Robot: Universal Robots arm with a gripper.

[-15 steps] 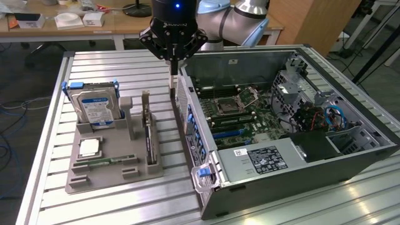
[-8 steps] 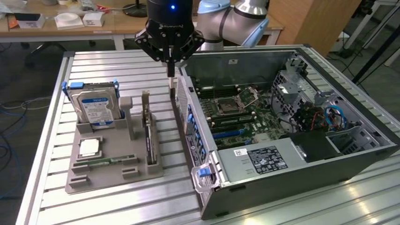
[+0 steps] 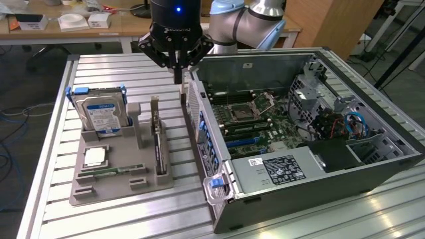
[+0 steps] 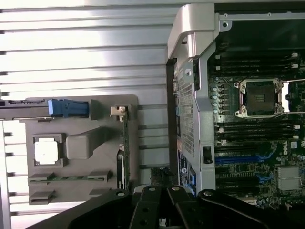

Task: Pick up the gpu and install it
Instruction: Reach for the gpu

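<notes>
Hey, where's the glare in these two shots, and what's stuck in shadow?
Exterior view: light glares off the metal table beside the computer case, whose inside lies dim; a blue light glows above the gripper. Wrist view: the table slats wash out to white, and the gripper is a dark silhouette.

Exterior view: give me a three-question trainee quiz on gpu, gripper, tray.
1. True or false: the gpu is already seated in the computer case.
2. The gripper is: A) shut, raised near the case's corner; B) open around a memory stick; C) deep inside the case.
3. Which part standing in the grey tray is nearest the case?
Key: 1 false, it stands upright in the tray. 2 A. 3 the gpu.
</notes>
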